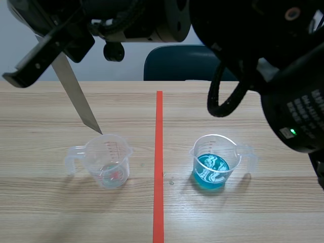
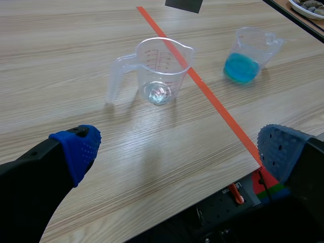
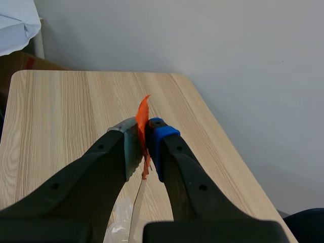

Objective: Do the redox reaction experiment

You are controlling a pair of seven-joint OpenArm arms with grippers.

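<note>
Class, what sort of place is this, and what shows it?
Probably a robot chemistry lab: a clear plastic measuring cup of blue liquid, a near-empty clear plastic measuring cup, and a flat grey metal strip.

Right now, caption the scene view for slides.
Grey metal strip angled toward clear plastic measuring cup; second cup holds blue liquid.

- Left cup (image 1: 107, 161): set on the table (image 1: 45, 106), left of the tape line (image 1: 158, 167), handle turned left.
- Right cup (image 1: 215, 162): set right of the line, level with the left cup, liquid (image 1: 211, 171) held in it.
- Flat strip (image 1: 76, 96): slanted down from the far left, tip at the left cup's far rim.
- Chair (image 1: 177, 63): placed beyond the table's far edge.
</note>
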